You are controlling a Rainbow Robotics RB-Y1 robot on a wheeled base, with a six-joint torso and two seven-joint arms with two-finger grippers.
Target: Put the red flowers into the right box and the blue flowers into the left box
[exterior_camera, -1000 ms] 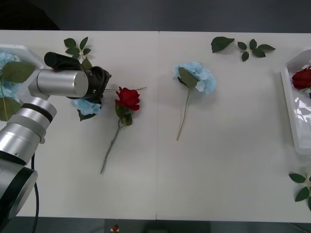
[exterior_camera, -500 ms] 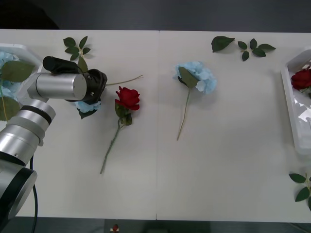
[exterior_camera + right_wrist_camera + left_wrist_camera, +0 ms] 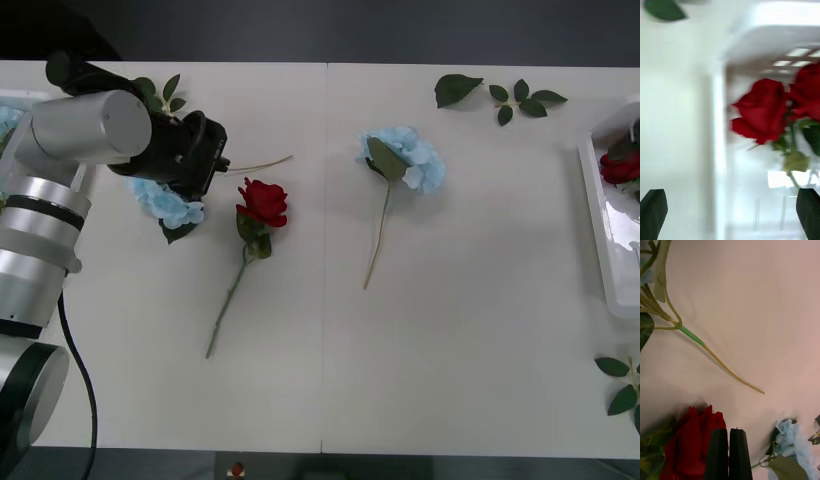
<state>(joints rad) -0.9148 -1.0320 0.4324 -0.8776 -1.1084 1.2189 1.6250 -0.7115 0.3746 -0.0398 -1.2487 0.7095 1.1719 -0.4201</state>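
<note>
My left gripper (image 3: 212, 160) hangs over the table's left side. In the left wrist view its black fingers (image 3: 718, 453) are pressed shut with nothing visible between them. A blue flower (image 3: 165, 205) lies just beneath it, its stem (image 3: 715, 356) apart from the fingertips. A red rose (image 3: 263, 200) lies beside it, and a second blue flower (image 3: 405, 160) lies mid-table. The left box (image 3: 15, 99) peeks out behind the arm with blue blooms inside. My right gripper (image 3: 730, 213) is open over the right box (image 3: 605, 230), which holds two red roses (image 3: 756, 110).
Bloomless leaf sprigs lie at the back right (image 3: 500, 95), behind the left arm (image 3: 160, 92) and at the front right edge (image 3: 620, 385). The broad white tabletop (image 3: 450, 350) in front of the flowers is bare.
The left arm has risen and swung back toward the far left. The blue flower under it shifted slightly left and its stem swung toward the back.
</note>
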